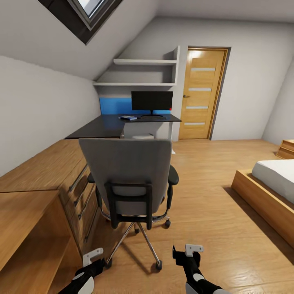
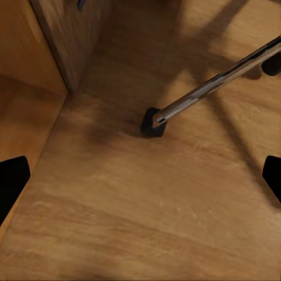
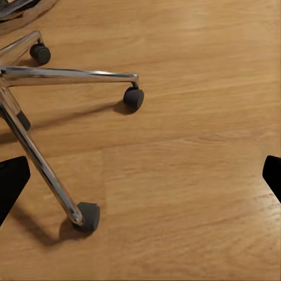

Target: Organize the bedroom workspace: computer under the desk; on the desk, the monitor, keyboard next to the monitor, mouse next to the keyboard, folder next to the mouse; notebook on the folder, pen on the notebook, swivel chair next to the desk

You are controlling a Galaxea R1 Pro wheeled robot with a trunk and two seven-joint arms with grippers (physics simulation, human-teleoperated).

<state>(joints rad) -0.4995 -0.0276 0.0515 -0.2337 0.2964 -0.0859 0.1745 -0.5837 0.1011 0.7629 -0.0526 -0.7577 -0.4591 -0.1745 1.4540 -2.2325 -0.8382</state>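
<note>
— Where did the swivel chair (image 1: pixel 128 179) stand, and how would it handle?

— Near, back towards the robot, the black counter (image 1: pixel 122 122) and monitor (image 1: pixel 152 101) far beyond. Grey, tall-backed; probably heavy but free-rolling. I'd push the backrest.

— And the fingers?

— Left gripper (image 1: pixel 93 256) and right gripper (image 1: pixel 192 248) hung low, wide apart, empty.

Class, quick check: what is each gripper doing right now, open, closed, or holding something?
Left gripper: open, holding nothing, above bare wood floor.
Right gripper: open, holding nothing, near the swivel chair base.
</note>
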